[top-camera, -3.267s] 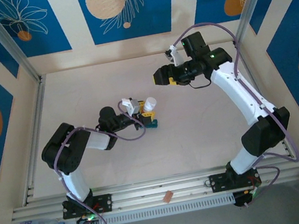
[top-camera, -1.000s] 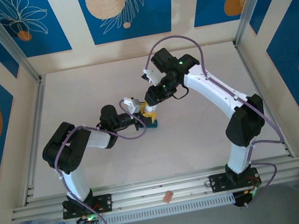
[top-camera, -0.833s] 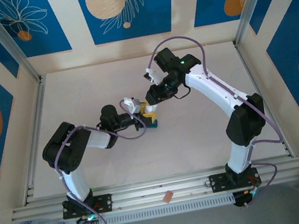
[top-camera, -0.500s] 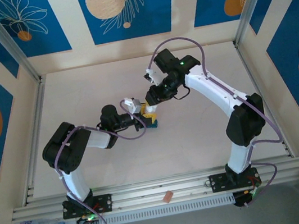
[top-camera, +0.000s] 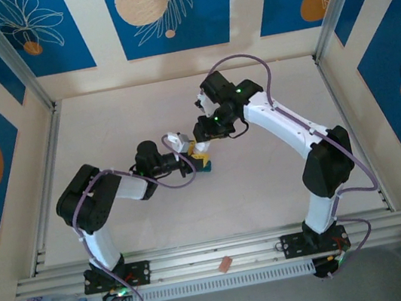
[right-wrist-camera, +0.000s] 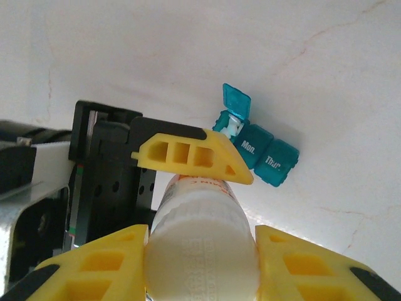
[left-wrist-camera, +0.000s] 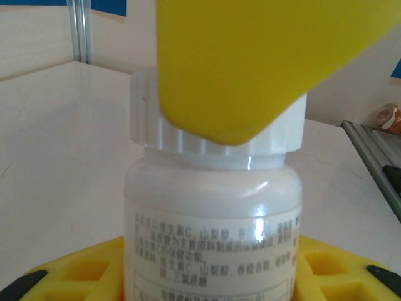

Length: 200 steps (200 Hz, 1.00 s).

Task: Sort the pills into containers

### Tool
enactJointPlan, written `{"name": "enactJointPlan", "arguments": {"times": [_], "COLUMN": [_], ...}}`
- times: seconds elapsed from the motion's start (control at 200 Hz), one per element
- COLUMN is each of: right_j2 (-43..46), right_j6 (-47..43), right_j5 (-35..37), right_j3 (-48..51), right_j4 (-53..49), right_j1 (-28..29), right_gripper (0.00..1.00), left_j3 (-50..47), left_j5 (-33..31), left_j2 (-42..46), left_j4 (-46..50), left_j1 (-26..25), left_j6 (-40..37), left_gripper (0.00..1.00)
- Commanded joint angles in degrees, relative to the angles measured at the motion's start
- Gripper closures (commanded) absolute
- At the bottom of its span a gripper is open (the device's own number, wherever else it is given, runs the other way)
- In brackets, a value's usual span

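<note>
Left pincer (left-wrist-camera: 210, 279) clenched on white pill bottle (left-wrist-camera: 213, 213); right pincer (right-wrist-camera: 202, 269) clamped on ribbed cap (right-wrist-camera: 202, 241); teal pill organiser (right-wrist-camera: 260, 157) on surface (right-wrist-camera: 326, 75), just beside bottle, end lid open. Risk: bottle slips during unscrewing; pills spill; organiser knocked.

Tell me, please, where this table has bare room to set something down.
Bare: the table's far-left stretch between the left arm and back wall, and the near middle between both arms. Crowded at centre, where the left gripper and right gripper clamp the bottle beside the containers.
</note>
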State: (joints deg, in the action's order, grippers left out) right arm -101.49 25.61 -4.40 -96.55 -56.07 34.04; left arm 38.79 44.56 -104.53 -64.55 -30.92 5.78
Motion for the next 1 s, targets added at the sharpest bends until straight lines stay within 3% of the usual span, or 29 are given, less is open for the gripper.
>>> {"name": "enactJointPlan", "arguments": {"times": [0.0,0.995], "right_j2": [-2.07,5.6], "right_j6": [9.48,27.86], "right_j5": [-3.58,-9.0], "right_j3": [2.52,13.77], "right_j4": [0.31,12.35], "right_j1": [2.8,1.2], "right_gripper": [0.63,0.63], "left_j3": [1.38,1.56], "left_j5": [-2.5,-4.82], "left_j2": [4.47,3.49], "left_j4": [-6.74,-6.86], "left_j1": [-1.33,-1.68], "left_j6": [-1.9,-2.79], "left_gripper": [1.0,1.0]}}
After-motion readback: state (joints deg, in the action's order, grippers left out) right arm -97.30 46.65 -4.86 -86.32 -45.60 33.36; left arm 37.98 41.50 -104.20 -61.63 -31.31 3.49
